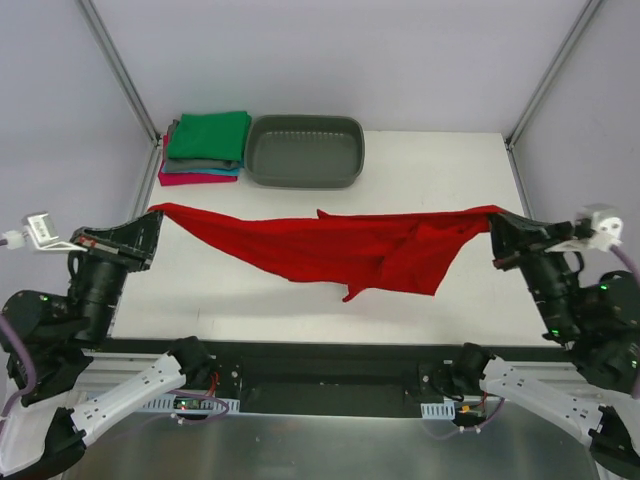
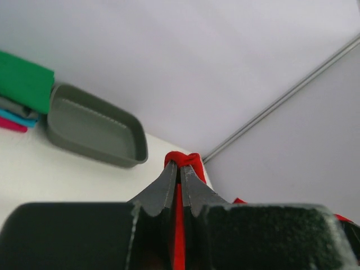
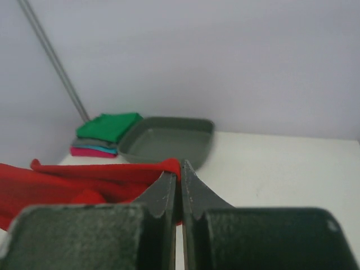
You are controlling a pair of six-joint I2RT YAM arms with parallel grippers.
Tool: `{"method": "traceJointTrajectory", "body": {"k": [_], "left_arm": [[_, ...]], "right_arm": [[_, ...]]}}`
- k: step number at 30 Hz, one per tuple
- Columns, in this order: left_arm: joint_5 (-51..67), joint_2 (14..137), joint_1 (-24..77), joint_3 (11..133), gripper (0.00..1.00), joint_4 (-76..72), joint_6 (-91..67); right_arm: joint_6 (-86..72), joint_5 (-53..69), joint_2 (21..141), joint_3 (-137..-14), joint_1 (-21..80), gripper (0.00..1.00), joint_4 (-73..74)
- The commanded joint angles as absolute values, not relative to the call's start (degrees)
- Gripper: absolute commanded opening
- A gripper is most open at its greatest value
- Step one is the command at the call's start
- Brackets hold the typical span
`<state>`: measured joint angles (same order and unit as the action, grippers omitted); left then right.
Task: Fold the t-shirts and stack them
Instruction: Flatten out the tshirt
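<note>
From above, the red t-shirt (image 1: 330, 250) stretches across the middle of the desk (image 1: 460, 300) between both arms, its lower folds sagging toward the near edge. The left gripper (image 1: 150, 222) is clamped on its left end and the right gripper (image 1: 497, 225) on its right end. The folded t-shirts (image 1: 205, 148), green on top, sit stacked at the far left corner, just beside the grey tub (image 1: 305, 150).

The left wrist view shows closed jaws pinching red cloth.

The right wrist view shows the jaws likewise closed on the shirt's edge.
</note>
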<state>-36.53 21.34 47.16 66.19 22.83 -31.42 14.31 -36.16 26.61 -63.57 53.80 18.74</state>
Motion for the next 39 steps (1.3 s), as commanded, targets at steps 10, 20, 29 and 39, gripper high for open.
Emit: {"method": "traceJointTrajectory", "body": {"k": [10, 20, 29, 39], "left_arm": [[-42.26, 23.46, 46.93, 67.33, 0.00, 17.49, -24.35], [-55.98, 32.59, 46.50, 39.75, 0.00, 19.60, -38.56], [-37.35, 48.51, 29.27, 32.61, 0.00, 20.57, -46.93], [-37.27, 45.71, 29.09, 29.89, 0.00, 20.48, -46.41]], "right_arm": [[14.77, -30.99, 29.09, -68.21, 53.61, 0.01, 21.00], [-3.67, -39.23, 45.06, -45.71, 47.13, 0.01, 22.33], [-2.19, -32.17, 75.92, -52.36, 34.90, 0.47, 16.24], [-18.69, -34.28, 64.37, -48.54, 34.54, 0.96, 35.39]]}}
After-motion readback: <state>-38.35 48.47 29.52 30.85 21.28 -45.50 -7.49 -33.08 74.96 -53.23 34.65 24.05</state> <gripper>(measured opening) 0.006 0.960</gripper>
